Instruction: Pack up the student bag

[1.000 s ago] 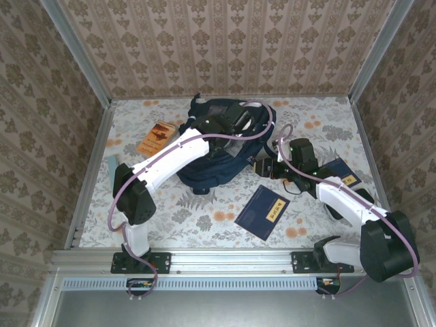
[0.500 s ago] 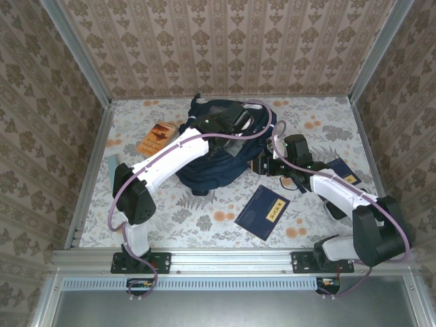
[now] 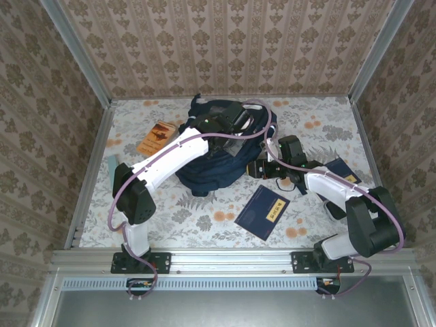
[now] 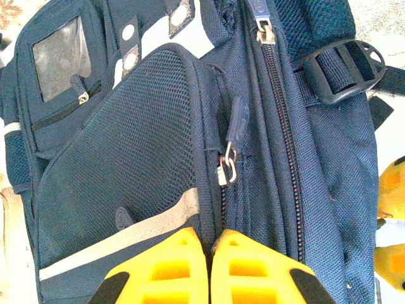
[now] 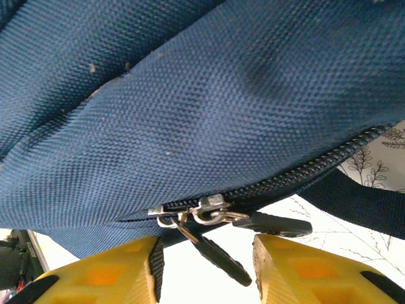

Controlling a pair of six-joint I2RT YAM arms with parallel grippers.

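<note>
Top external: student bag (image 3: 211,170), navy, lay on desk (image 3: 204,212), from centre toward 12 o'clock. Left hand (image 3: 228,125) was on its top. Right hand (image 3: 253,169) was at its 3 o'clock edge. Navy book (image 3: 262,212) at the bag's 5 o'clock.
Left wrist: left hand clenched, fingertips together against the mesh pocket (image 4: 126,164) seam.
Right wrist: right hand released, fingers apart; zipper pulls (image 5: 215,254) hung between, ungripped.

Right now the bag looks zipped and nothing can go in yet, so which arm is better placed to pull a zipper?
Right. The right gripper stands open astride two zipper pulls on the bag. The left gripper is shut, pressed to the bag just short of another pull.
</note>
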